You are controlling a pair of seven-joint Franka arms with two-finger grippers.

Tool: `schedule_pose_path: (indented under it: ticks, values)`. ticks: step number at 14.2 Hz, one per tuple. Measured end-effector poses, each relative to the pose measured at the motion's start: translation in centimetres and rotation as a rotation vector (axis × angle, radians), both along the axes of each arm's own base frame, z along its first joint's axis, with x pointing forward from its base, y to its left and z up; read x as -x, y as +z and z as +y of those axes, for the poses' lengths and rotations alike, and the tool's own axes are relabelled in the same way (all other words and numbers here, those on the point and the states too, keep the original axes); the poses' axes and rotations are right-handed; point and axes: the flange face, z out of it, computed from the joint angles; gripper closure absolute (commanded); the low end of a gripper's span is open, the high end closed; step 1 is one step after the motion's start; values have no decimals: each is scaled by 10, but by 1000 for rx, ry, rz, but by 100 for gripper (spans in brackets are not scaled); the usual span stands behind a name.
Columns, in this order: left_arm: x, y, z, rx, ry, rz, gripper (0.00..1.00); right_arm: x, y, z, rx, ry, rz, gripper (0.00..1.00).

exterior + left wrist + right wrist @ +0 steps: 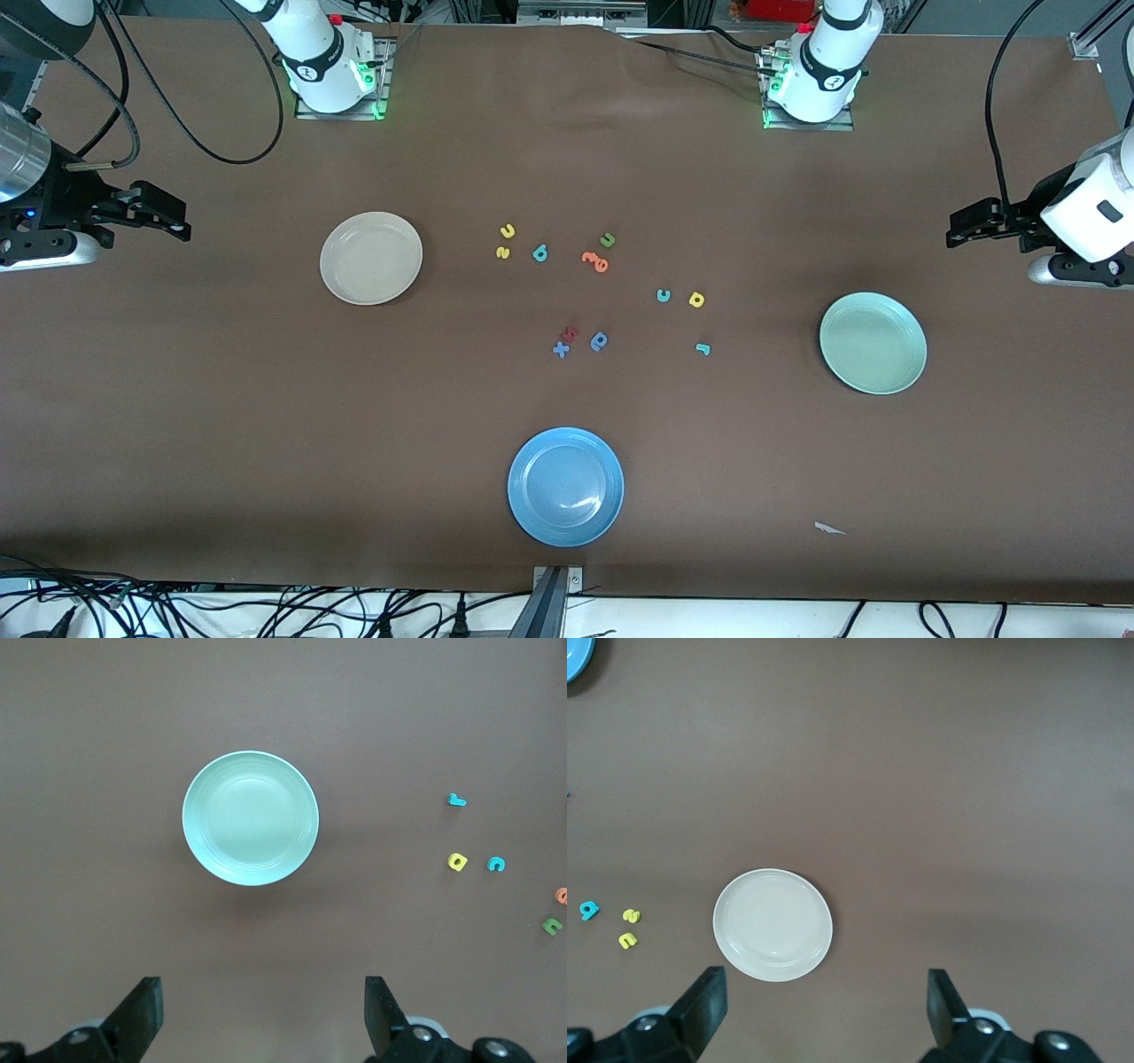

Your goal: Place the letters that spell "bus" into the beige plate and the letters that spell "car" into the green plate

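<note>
The beige plate [371, 258] [772, 924] lies toward the right arm's end. Beside it are the yellow "u" [507, 231] [627, 941], yellow "s" [502, 253] [631, 915] and teal "b" [540, 253] [588, 910]. The green plate [873, 343] [251, 818] lies toward the left arm's end, with the teal "c" [664, 296] [496, 865], yellow "a" [696, 299] [456, 861] and teal "r" [702, 349] [456, 800] nearby. My left gripper [966, 226] [263, 1010] and right gripper [168, 217] [826, 1005] hang open and empty over bare table at their own ends.
A blue plate [565, 486] sits near the front edge. Among the letters lie a green "u" [607, 239], an orange letter [595, 260], a red letter [570, 333], a blue "x" [561, 350] and a blue rounded letter [599, 341]. A paper scrap [829, 528] lies near the front.
</note>
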Motion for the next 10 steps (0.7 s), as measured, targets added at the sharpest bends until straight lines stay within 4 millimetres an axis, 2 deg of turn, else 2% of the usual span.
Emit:
schedule_pose_path:
  ticks: [4, 8, 10]
  values:
    - [-8, -16, -7, 0, -11, 11, 0, 0, 0, 0, 0, 0, 0, 0]
    - [-21, -50, -31, 11, -47, 34, 0, 0, 0, 0, 0, 0, 0, 0]
    - [-29, -65, -35, 19, -48, 32, 0, 0, 0, 0, 0, 0, 0, 0]
